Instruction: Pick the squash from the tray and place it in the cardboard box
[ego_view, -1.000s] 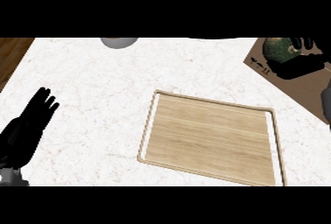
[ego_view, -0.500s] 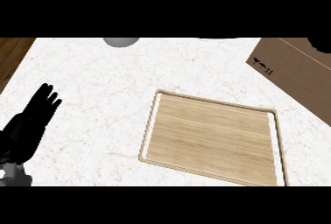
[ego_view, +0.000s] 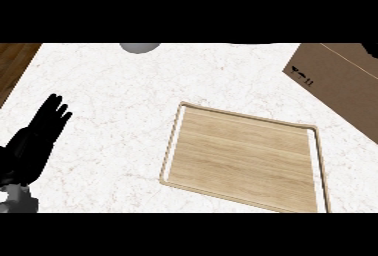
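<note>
Centrally, wooden tray (ego_view: 244, 160) on pale marbled counter (ego_view: 111, 95)

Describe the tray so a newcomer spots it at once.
On the white marble counter, look right of centre, below the brown cardboard box at the upper right. The tray is a flat rectangle with a raised rim, lying slightly turned. Unlike the box, it is low, pale and wood-grained.

On the counter (ego_view: 111, 100), tray (ego_view: 244, 160) lies before cardboard box (ego_view: 339, 85) (far right); perhaps a bowl (ego_view: 140, 47) behind-left.
</note>
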